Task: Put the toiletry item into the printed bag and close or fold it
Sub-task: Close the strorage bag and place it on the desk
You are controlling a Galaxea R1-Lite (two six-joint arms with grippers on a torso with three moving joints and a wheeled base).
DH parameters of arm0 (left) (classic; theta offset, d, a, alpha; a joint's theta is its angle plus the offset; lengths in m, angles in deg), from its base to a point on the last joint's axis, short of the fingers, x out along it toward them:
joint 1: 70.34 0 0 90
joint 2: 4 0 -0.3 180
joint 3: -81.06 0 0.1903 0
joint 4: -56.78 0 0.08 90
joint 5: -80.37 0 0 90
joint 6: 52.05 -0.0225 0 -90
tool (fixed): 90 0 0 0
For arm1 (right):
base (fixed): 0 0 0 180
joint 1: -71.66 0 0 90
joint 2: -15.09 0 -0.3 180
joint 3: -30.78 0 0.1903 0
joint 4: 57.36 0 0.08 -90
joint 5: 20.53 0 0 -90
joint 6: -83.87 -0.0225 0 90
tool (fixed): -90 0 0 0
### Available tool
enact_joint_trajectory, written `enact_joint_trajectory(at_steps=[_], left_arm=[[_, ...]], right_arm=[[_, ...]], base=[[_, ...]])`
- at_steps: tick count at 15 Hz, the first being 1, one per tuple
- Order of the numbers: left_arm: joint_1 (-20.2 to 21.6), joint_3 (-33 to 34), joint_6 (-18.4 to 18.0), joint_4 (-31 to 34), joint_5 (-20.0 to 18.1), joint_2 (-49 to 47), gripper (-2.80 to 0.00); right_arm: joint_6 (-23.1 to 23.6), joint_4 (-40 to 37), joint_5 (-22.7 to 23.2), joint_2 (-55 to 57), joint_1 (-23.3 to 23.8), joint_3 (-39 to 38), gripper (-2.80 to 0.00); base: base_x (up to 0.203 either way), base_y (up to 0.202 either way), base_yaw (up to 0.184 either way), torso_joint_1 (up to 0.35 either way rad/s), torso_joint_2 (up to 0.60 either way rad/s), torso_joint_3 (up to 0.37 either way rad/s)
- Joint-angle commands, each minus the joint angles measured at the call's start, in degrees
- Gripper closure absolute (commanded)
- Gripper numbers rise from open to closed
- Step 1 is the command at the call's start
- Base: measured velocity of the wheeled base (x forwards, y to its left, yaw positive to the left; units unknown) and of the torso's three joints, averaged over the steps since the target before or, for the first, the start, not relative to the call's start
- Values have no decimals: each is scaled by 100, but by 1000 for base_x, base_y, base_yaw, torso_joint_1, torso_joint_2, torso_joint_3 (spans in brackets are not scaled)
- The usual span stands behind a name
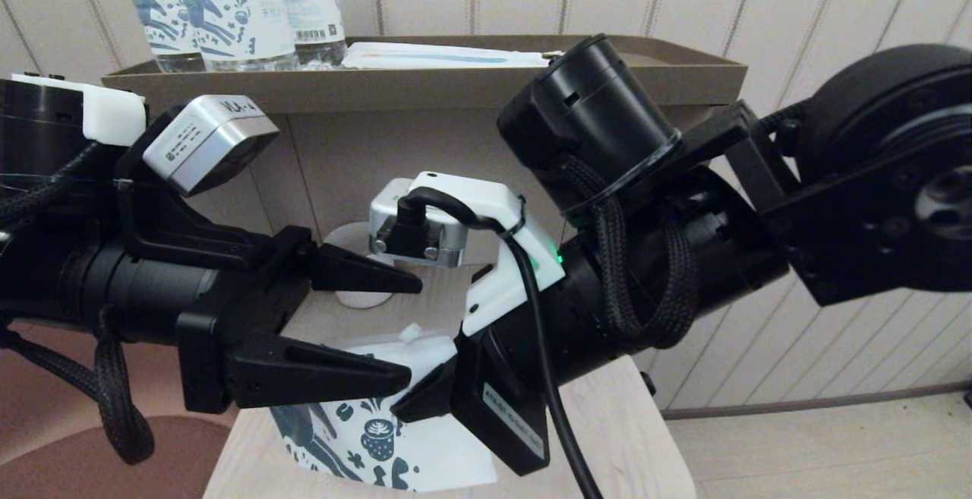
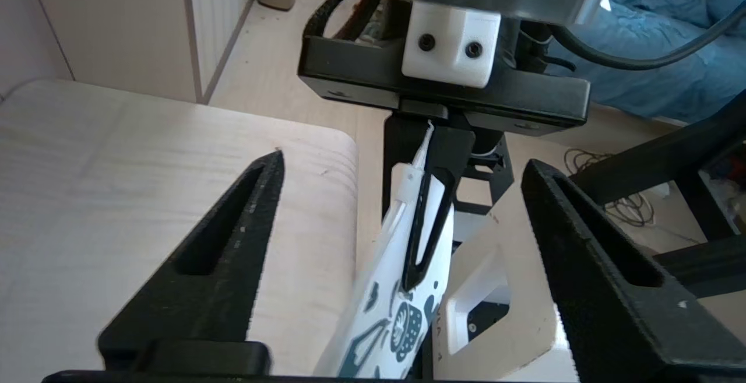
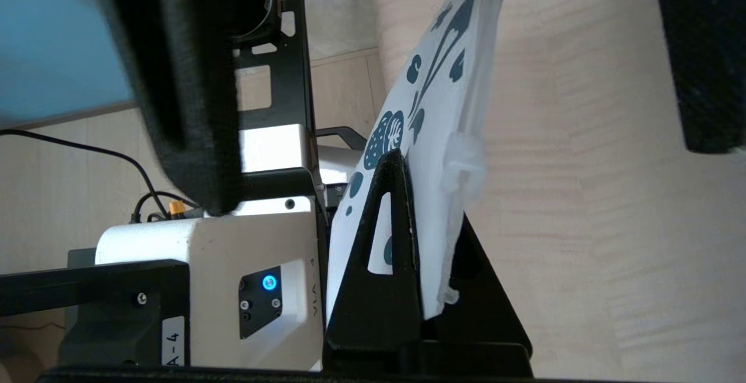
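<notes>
White and printed with a teal horse and cup, the bag point(image 1: 380, 438) hangs over the table point(image 1: 645, 438), pinched at its zip edge by the clenched right gripper point(image 3: 431, 255). The left gripper point(image 1: 395, 332) stands released just beside it, holding nothing. With only one corner pinched, the bag could slip or swing; no toiletry item is visible.

Pale wood table point(image 1: 645, 438); white disc point(image 1: 351, 256) on it.
</notes>
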Motion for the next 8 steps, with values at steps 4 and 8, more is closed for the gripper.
enact_joint_trajectory(at_steps=[4,8], left_arm=[[-33,41,-13,-2,-36,1,-280],[-34,67,-22,-10,-36,1,-280]], right_arm=[[20,-12,16,12,3,15,0],[3,-12,34,-4,2,47,0]], base=[[0,0,0,0,0,0],[0,0,0,0,0,0]])
